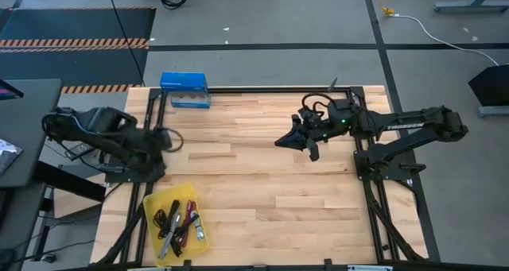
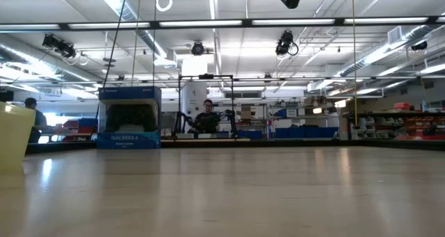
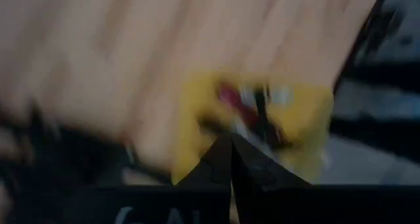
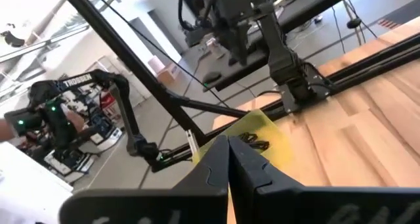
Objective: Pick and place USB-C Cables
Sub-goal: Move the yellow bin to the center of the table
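In the yellow tray [image 1: 193,193], at the near-left corner of the wooden counter [image 1: 262,183], lie the USB-C cables [image 1: 176,223], heaped together: black bundles, a reddish one, and a pale one near the tray's right side. All the cables visible sit inside the tray; none shows on the bare planks. By that, the placing looks barely begun.

The left gripper [image 1: 165,138] hovers beyond the tray's far side, near the counter's left edge. Its wrist view is smeared by motion, but its fingers [image 3: 220,168] appear pressed together to a point, holding nothing. The right gripper [image 1: 296,137] hangs well to the right of the tray, over the middle of the counter, and its fingers [image 4: 216,161] meet likewise with nothing between them.

A blue box [image 1: 184,90] stands at the far edge of the counter, well beyond the tray.

These bundles are probably light, soft and springy; a loose coil could flex or slide out of a shallow pinch. The safest hold is likely across the middle of a bundle, where the tie gathers the loops, rather than on a plug end. Because they overlap, lifting one may drag a neighbour.
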